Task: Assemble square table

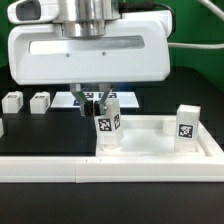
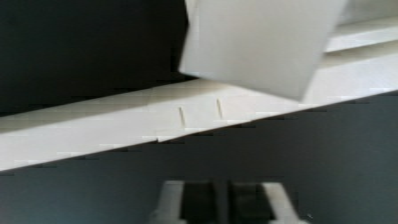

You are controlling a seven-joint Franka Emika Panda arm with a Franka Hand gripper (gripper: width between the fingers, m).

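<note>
The white square slab (image 1: 150,143) lies flat at the front, inside the corner of the rail. Two white tagged legs stand upright on it, one near its left corner (image 1: 107,126) and one at its right corner (image 1: 187,122). My gripper's fingertips hang in front of and slightly left of the left leg's upper part, below its top. In the wrist view my gripper (image 2: 222,202) has its fingers together with nothing between them. A white leg (image 2: 258,45) shows tilted well beyond them, apart from the fingertips. Two more loose legs (image 1: 12,101) (image 1: 40,101) lie at the exterior view's left.
A long white rail (image 1: 110,168) runs along the front and up the right side of the slab. The marker board (image 1: 70,98) lies behind my gripper. A white band (image 2: 160,125) crosses the wrist view; I cannot tell whether it is slab edge or rail.
</note>
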